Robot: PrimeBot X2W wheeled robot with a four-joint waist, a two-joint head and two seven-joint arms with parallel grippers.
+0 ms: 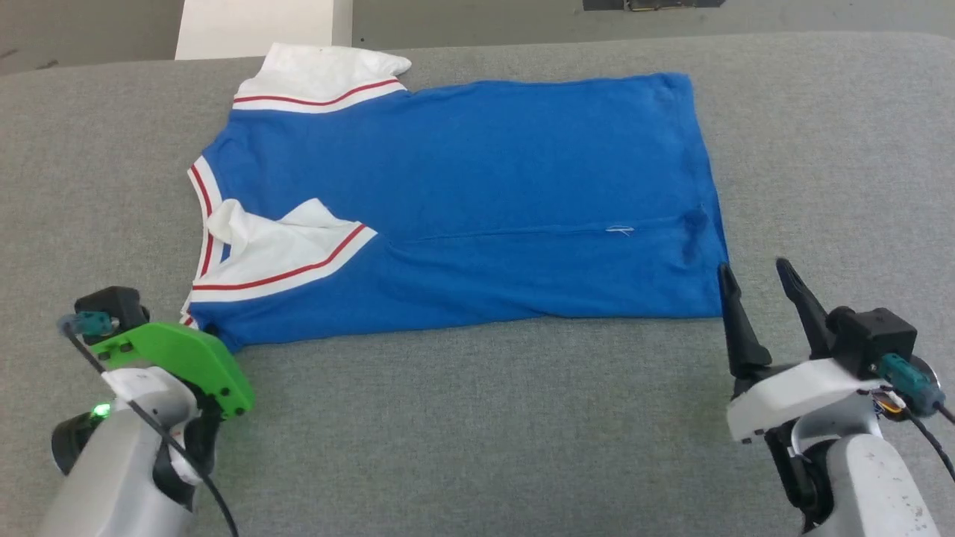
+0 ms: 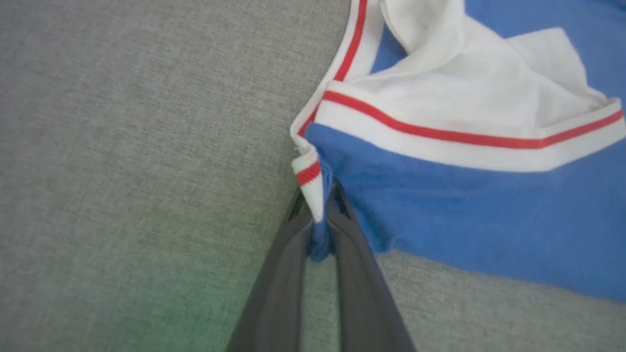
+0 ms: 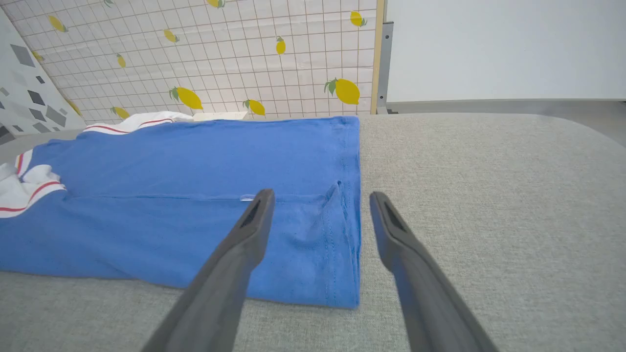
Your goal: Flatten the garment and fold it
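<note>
**Item: garment fold, two-arm station**

1. Left gripper point(image 2: 318, 195): nearest, at the robot's lower left. Jaws nearly closed, pinching the garment's near neck-side corner, with white trim and blue knit caught between the fingers point(image 2: 352, 244).
2. Right gripper point(image 1: 753, 267): lower right. Jaws spread wide and holding nothing, tips poised at the near hem corner.
3. Grey padded surface point(image 1: 477, 418): bears everything.
4. Garment point(image 1: 477, 171): a blue T-shirt lying flat mid-surface between the two grippers. Its long axis runs across the robot's front, with the neck band point(image 1: 201, 194) towards its left and the hem point(image 1: 705, 186) towards its right. The near sleeve point(image 1: 276, 250) is folded in over the blue body and rumpled, and the far sleeve point(image 1: 313, 71) lies at the far left corner. A lengthwise line crosses the near half, apparently a layer edge.
5. Lemon-print wall panel point(image 3: 220, 49): beyond the surface.

**Hazards (judged)**
- The left pinch takes only a small bite of soft knit, so a quick pull may slip it free.
- Only one corner is held. Lifting before the right jaws close would drag the shirt askew and spill the tucked sleeve.
- The right jaws may catch only the top layer at the hem, or snag the grey cover.
</note>
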